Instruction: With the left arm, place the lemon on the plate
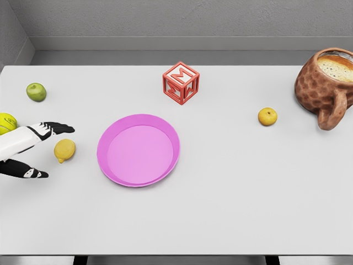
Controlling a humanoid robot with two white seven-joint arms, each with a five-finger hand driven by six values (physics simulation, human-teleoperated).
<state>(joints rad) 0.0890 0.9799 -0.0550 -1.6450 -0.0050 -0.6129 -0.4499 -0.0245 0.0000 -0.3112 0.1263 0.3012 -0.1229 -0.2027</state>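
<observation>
The yellow lemon [64, 150] lies on the white table, left of the pink plate [115, 163]. My left hand [48, 150] reaches in from the left edge, open, with its fingers [58, 128] spread above the lemon and the thumb [30, 173] below it. The lemon sits between them, untouched as far as I can see. The plate holds nothing. My right arm is out of view.
A green apple [36, 91] lies at the back left, a yellow-green ball [6, 122] at the left edge behind my arm. A red letter cube [181, 83] stands behind the plate. A small orange fruit [267, 116] and a brown mug [326, 86] are at the right.
</observation>
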